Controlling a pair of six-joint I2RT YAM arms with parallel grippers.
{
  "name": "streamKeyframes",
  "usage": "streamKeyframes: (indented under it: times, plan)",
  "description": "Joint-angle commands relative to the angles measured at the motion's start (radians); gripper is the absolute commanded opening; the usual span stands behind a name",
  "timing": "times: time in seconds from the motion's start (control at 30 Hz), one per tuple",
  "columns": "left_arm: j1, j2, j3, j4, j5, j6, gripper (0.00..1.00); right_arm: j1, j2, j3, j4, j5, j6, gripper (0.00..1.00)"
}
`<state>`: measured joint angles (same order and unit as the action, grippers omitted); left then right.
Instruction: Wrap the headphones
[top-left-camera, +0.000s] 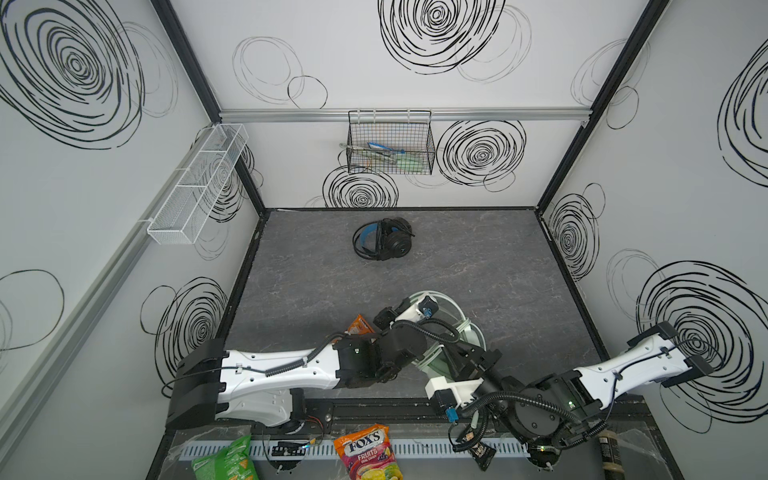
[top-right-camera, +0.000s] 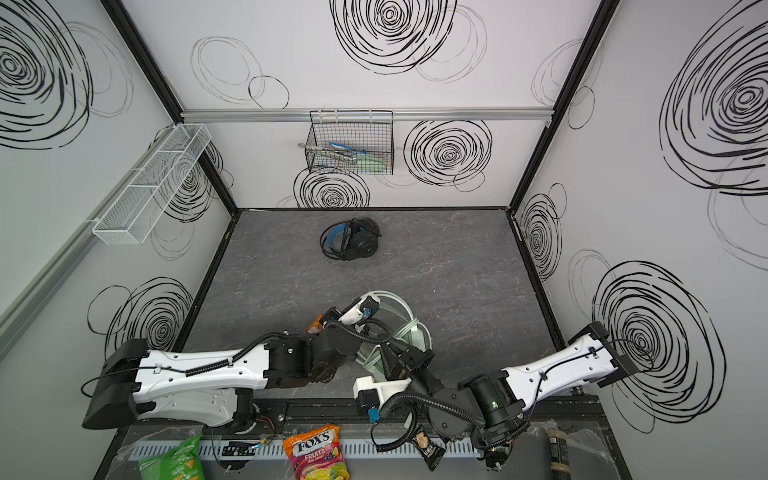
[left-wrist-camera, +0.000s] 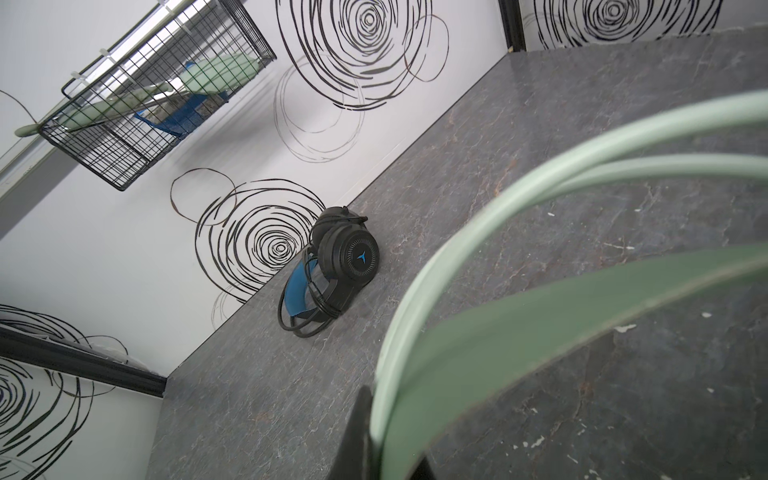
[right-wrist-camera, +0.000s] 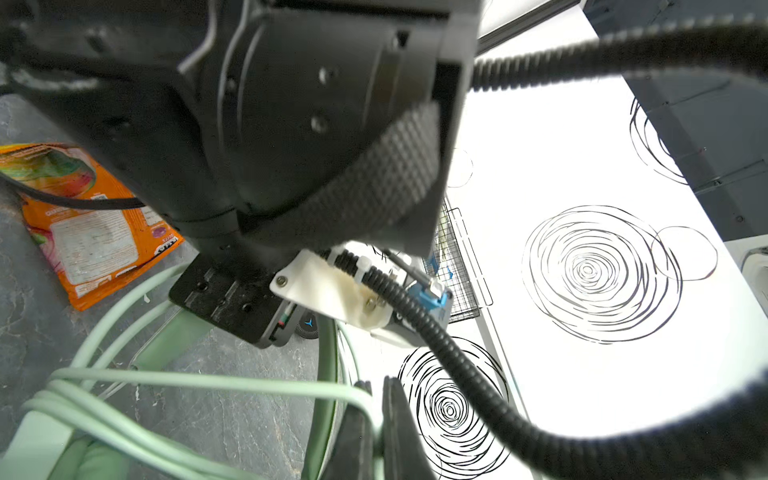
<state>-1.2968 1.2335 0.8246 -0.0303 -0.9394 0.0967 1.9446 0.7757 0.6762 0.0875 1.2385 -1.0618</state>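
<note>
Mid-wrap at the front of the table (top-left-camera: 519, 270): right gripper (right-wrist-camera: 376, 399) pinches the mint headset (top-left-camera: 475, 334) by its cable (right-wrist-camera: 208, 380), left gripper (left-wrist-camera: 374, 436) apparently clamps the headband (left-wrist-camera: 540, 332); next, lay another loop. The black headset (top-left-camera: 384, 240) sits wound at the rear

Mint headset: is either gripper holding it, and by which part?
Both are. The left gripper is shut on the mint headband. The right gripper pinches the mint cable between its fingertips.

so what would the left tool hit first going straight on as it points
Past the green headphones the left tool grips, likely the black headphones near the back wall, or the table just short of them; depth is unclear.
</note>
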Motion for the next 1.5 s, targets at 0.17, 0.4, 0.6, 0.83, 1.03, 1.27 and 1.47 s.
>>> streamKeyframes:
  times: [0.17, 0.4, 0.6, 0.83, 1.03, 1.27, 1.47]
  plan:
    - [-0.01, 0.01, -0.027, -0.138, -0.052, 0.038, 0.0, -0.022, 0.032, 0.074, 0.141, 0.072, -0.063, 0.0]
    - [-0.029, 0.015, -0.009, -0.209, -0.089, 0.018, 0.0, -0.056, 0.029, 0.098, 0.156, 0.125, -0.179, 0.0]
    - [-0.057, 0.014, 0.005, -0.243, -0.114, 0.02, 0.0, -0.186, 0.042, 0.096, 0.182, 0.117, -0.287, 0.0]
    - [-0.05, -0.048, -0.005, -0.234, -0.084, 0.023, 0.0, -0.197, 0.022, 0.093, 0.194, 0.13, -0.345, 0.0]
    - [-0.034, -0.068, -0.005, -0.248, -0.076, 0.014, 0.0, -0.138, 0.043, 0.117, 0.206, 0.108, -0.311, 0.0]
    - [-0.025, -0.148, -0.013, -0.254, -0.056, 0.019, 0.0, -0.09, -0.075, 0.173, 0.13, 0.055, -0.146, 0.0]
    - [-0.046, -0.242, -0.028, -0.197, 0.031, 0.062, 0.0, -0.091, -0.136, 0.154, 0.132, 0.019, -0.051, 0.0]
